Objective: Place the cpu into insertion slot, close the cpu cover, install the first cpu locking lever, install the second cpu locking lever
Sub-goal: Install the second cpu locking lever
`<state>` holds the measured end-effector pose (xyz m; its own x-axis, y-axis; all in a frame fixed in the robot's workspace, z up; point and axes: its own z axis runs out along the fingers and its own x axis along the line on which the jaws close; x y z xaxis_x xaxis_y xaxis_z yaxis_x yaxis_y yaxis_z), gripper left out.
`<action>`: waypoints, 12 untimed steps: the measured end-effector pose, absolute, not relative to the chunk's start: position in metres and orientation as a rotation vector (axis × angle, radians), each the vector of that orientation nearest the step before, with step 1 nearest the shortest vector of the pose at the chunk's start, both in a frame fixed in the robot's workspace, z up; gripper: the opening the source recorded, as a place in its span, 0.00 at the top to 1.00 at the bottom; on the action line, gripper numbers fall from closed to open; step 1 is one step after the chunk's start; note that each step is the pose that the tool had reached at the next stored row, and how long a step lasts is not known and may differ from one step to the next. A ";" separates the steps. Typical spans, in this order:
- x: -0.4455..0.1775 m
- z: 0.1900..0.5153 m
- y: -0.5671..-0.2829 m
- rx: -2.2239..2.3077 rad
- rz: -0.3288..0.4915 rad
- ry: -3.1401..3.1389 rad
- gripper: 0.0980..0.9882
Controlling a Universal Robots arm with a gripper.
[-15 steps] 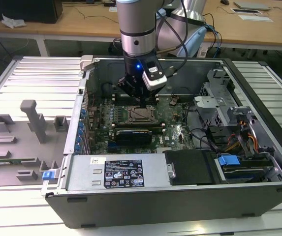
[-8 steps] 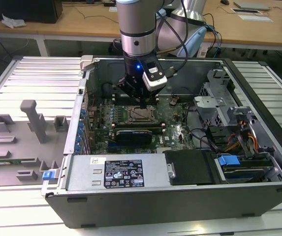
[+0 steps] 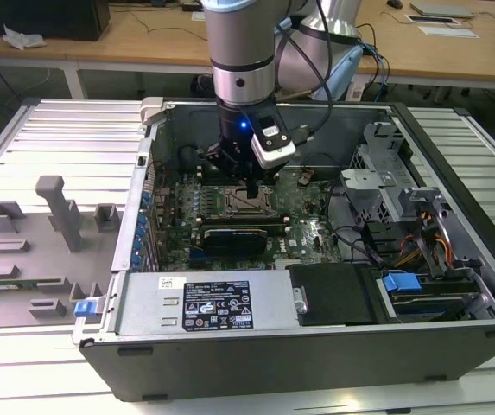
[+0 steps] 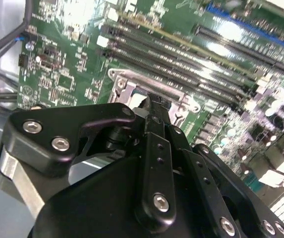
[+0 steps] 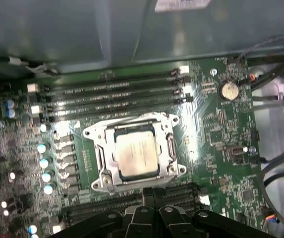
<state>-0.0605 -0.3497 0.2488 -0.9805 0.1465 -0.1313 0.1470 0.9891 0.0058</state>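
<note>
Pale beige-silver square cpu point(image 5: 137, 155) seated beneath the closed silvery frame-shaped cpu cover point(image 5: 170, 148); black gripper point(image 5: 152, 191), fingers clenched together, empty, just beside it.

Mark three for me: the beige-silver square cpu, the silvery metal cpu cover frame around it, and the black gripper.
beige-silver square cpu point(image 5: 137, 154), first wrist view, centre of its top face.
silvery metal cpu cover frame point(image 5: 170, 148), first wrist view, side bar of the frame beside the chip.
black gripper point(image 5: 153, 194), first wrist view, at its fingertips near the socket's edge.
</note>
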 end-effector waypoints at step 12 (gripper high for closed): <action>-0.072 0.235 -0.354 0.152 0.003 3.007 0.99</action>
<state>-0.0719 -0.3545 0.2347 -0.9864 0.1004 -0.1300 0.1002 0.9949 0.0083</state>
